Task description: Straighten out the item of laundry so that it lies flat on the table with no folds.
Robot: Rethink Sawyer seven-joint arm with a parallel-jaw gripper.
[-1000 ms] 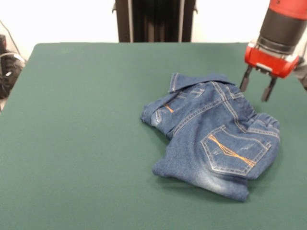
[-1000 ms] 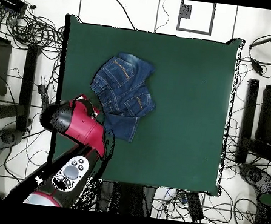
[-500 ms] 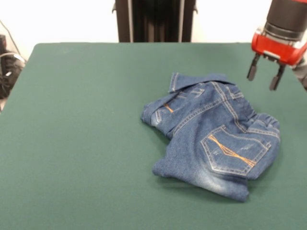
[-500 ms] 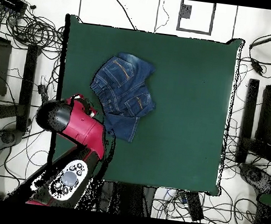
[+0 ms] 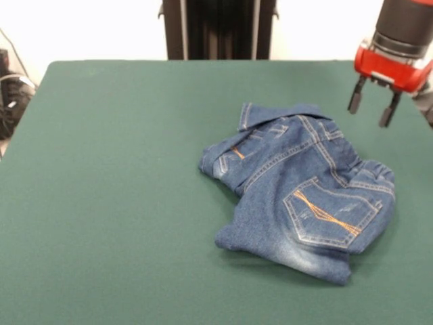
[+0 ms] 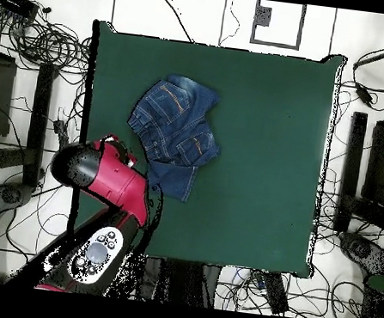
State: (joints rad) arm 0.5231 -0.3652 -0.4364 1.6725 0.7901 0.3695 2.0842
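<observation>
Broadly, the table (image 5: 122,203) spreads dark green beneath everything. Next in size, the red and black arm (image 6: 110,182) reaches over one table edge in the overhead view. On the felt the jeans (image 5: 301,186) lie crumpled and folded over themselves, one orange-stitched back pocket (image 5: 331,218) facing up. Above their far corner hangs the gripper (image 5: 370,108), fingers spread apart and empty, clear of the denim.

Red arm upright at frame edge, end effector (image 5: 371,112) pointing down (2 fingers (image 5: 354,103) parted), holding nothing
</observation>
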